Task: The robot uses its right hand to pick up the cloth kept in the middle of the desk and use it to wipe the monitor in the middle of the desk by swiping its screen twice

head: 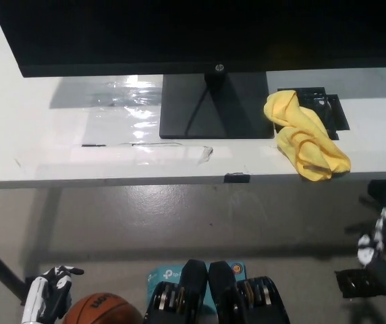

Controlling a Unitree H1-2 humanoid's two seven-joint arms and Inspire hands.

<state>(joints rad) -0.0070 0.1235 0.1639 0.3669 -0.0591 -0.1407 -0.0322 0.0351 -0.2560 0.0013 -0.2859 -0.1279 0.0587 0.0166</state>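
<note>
1. Head view, looking down: the yellow cloth lies crumpled on the white worktop, up and to the left of the right hand and well apart from it, just beside the monitor stand's base and partly over a dark flat object.
2. Step in hand, as judged: the reach. No contact with the cloth has been made.
3. Good practice: bring the right hand forward over the worktop edge, descend onto the bunched middle of the cloth, and close on several folds so it lifts as one piece, clear of the stand.
4. Right hand: low at the picture's right edge, below the worktop, holding and touching nothing; whether its fingers are spread or curled cannot be told.
5. Left hand: resting at the lower left beside a basketball, empty, fingers loosely apart.
</note>
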